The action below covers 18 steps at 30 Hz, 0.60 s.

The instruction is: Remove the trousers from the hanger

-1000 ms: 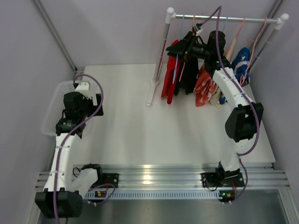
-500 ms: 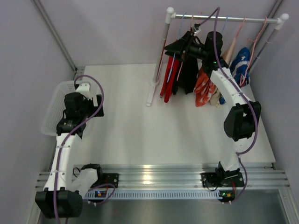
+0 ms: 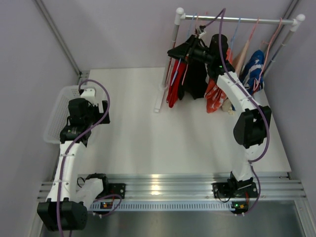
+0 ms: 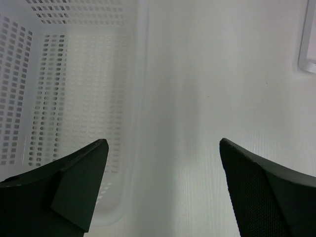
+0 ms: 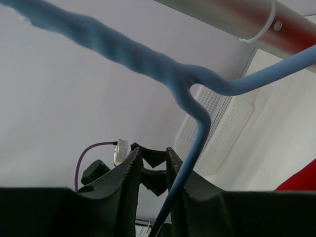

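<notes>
The red trousers [image 3: 173,85] hang from a blue hanger [image 3: 186,29] at the left end of the rack; a red corner shows in the right wrist view [image 5: 302,179]. The black trousers [image 3: 198,81] hang just right of them. My right gripper [image 3: 177,50] is raised at the rail, above the red pair. Its jaws stand nearly together in the right wrist view [image 5: 153,150], with the blue hanger's wire [image 5: 195,148] running down between them. My left gripper [image 3: 90,111] is open and empty over the table [image 4: 163,143], beside the basket.
The rack's rail [image 3: 237,20] and left post [image 3: 170,59] stand at the back right. An orange-and-white garment [image 3: 216,94] and a blue-and-white garment [image 3: 255,66] hang further right. A white perforated basket [image 3: 54,118] sits at the left table edge and shows in the left wrist view [image 4: 74,74].
My right gripper has moved left along the rail, and the red trousers on the blue hanger have swung left with it. The left arm has not moved.
</notes>
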Each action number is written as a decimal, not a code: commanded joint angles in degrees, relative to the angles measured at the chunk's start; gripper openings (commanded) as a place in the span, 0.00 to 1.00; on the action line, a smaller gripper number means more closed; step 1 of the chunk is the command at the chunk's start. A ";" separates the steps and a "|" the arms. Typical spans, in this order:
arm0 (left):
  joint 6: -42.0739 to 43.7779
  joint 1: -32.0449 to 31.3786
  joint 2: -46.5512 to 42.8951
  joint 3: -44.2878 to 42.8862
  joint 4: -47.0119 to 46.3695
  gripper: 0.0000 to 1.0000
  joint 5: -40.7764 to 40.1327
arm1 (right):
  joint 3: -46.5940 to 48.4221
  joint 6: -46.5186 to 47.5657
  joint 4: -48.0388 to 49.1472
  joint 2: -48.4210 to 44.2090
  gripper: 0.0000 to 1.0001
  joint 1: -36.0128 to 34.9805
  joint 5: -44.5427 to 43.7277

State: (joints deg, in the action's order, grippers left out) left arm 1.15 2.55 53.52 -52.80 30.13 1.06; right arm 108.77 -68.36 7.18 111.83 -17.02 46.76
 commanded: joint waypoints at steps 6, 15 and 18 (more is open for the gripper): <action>-0.53 0.27 -0.69 0.94 -2.80 0.99 0.78 | 1.79 -1.78 4.23 -0.73 0.01 -2.06 3.16; -0.62 0.27 -1.84 0.94 -2.36 0.99 0.70 | 8.47 2.70 5.92 -3.81 0.00 -0.65 6.14; -0.88 0.18 -1.92 0.94 -2.36 0.99 1.40 | 10.23 3.49 6.00 -4.34 0.00 -0.65 7.38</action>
State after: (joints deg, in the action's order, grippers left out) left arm 1.15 2.55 52.69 -52.25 30.09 1.23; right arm 111.28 -70.08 3.77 111.92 -17.30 50.76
